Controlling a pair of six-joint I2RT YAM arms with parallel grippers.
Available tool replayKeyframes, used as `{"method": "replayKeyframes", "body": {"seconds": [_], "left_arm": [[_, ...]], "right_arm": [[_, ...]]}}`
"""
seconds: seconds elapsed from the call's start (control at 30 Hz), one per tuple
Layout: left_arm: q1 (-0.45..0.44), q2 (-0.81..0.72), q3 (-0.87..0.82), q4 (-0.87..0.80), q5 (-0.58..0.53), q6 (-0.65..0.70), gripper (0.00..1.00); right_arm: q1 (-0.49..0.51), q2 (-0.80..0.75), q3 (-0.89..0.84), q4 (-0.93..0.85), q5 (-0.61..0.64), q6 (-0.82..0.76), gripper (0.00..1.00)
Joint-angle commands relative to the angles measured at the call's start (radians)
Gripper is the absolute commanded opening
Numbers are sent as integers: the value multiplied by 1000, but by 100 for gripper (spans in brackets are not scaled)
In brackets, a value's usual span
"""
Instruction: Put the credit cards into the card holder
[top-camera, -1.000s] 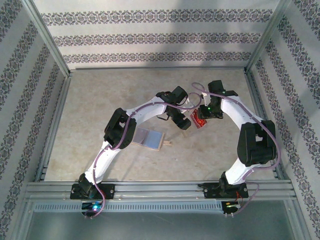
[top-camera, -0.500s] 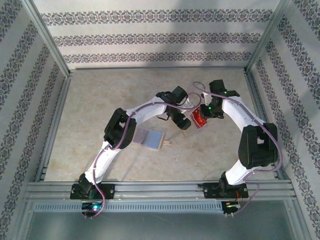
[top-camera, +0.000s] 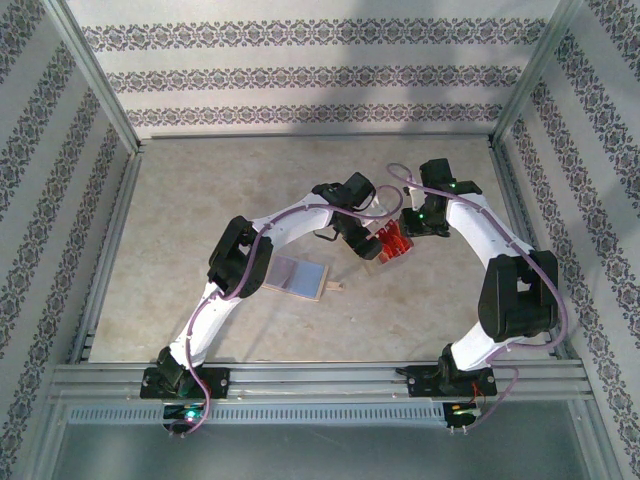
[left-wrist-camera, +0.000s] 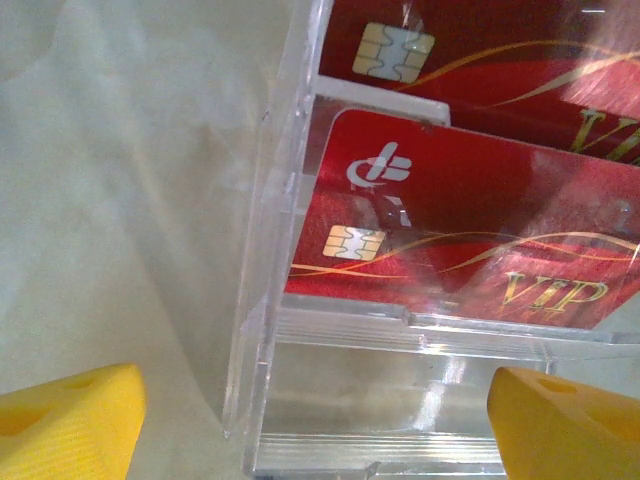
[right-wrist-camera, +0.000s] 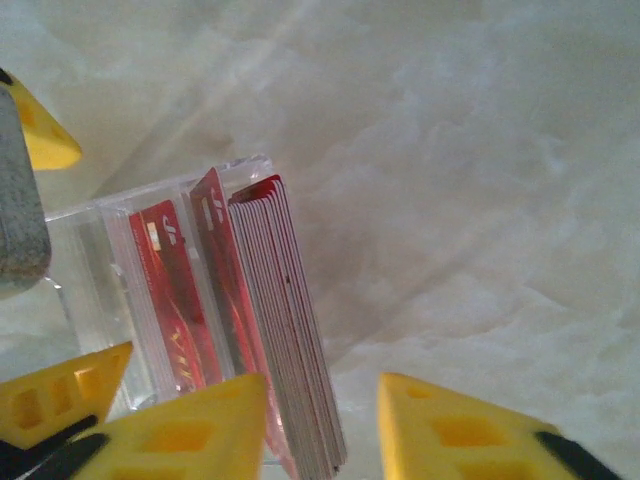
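- Top external view: a wood-framed board (top-camera: 300, 276) is seen lying on the table (top-camera: 190, 200), left of the frame's centre. Its pale face is turned up and its tab (top-camera: 336, 288) points right.
- The credit cards (top-camera: 392, 242) are seen as a red cluster right of centre, at the card holder.
- The cluster is flanked by the left gripper (top-camera: 370, 248) on its left and the right gripper (top-camera: 408, 228) at its upper right.
- Left wrist view: the card holder, a clear plastic rack (left-wrist-camera: 262, 300), fills the middle and right of the frame, and 2 of the red cards, each with a gold chip and "VIP" lettering, are held in its slots.
- The left gripper's fingers (left-wrist-camera: 70, 420) are spread wide at the lower corners, with the rack between them. The lower-left finger is kept clear of the rack's wall, and nothing is clasped.
- Right wrist view: a thick stack (right-wrist-camera: 290, 340) of cards is stood on edge at the rack's right end, and 2 single cards are slotted to its left.
- The right gripper's fingers (right-wrist-camera: 460, 430) are parted at the bottom of the frame. The stack's lower end sits between them, just beside the left-hand finger, and a gap is left to the right-hand one. No card is pinched.
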Motion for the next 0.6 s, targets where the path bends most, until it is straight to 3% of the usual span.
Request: {"method": "replayKeyframes", "body": {"seconds": [0.0, 0.37, 0.57], "left_arm": [[5, 0, -22, -90, -21, 18, 89], [34, -115, -15, -101, 46, -22, 92], [70, -177, -66, -87, 69, -44, 92]], "right_arm": [[18, 7, 10, -26, -13, -5, 43], [19, -60, -17, 0, -256, 81, 39], [71, -27, -2, -18, -244, 88, 36]]}}
